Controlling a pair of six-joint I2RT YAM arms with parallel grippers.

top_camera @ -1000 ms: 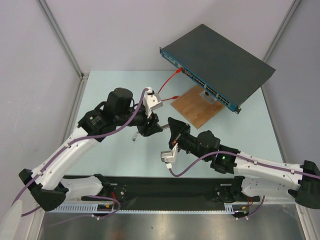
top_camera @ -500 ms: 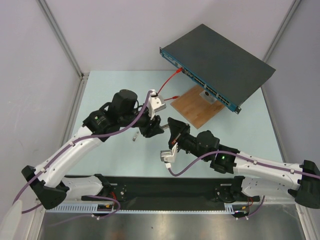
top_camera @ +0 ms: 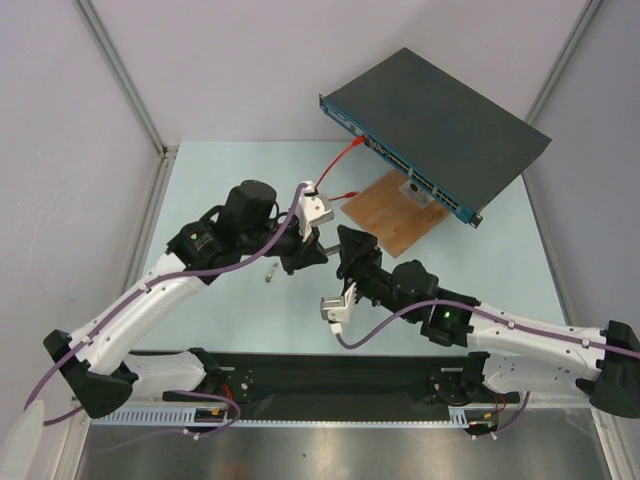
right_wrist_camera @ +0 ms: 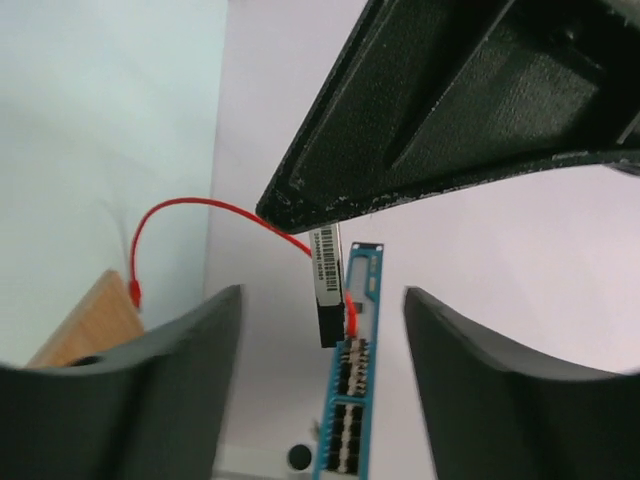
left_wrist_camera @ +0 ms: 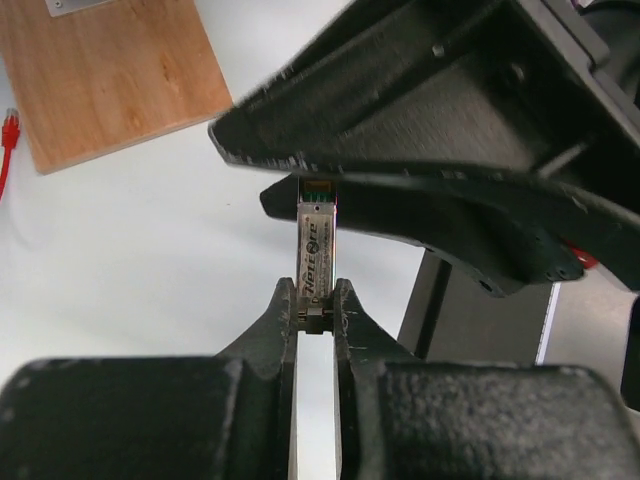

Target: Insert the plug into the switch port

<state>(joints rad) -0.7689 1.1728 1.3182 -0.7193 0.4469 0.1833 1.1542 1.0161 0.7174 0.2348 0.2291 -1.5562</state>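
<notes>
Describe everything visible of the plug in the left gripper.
The plug is a slim, silvery metal module with a printed label along one face and a greenish tip. The left gripper is shut on its near end, holding it aloft. Its far end reaches between the right gripper's open fingers, which stand clear of it. It is not in the switch.

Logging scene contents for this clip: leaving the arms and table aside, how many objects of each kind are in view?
switch: 1
plug: 2
red cable: 1
wooden board: 1
Total: 5
</notes>
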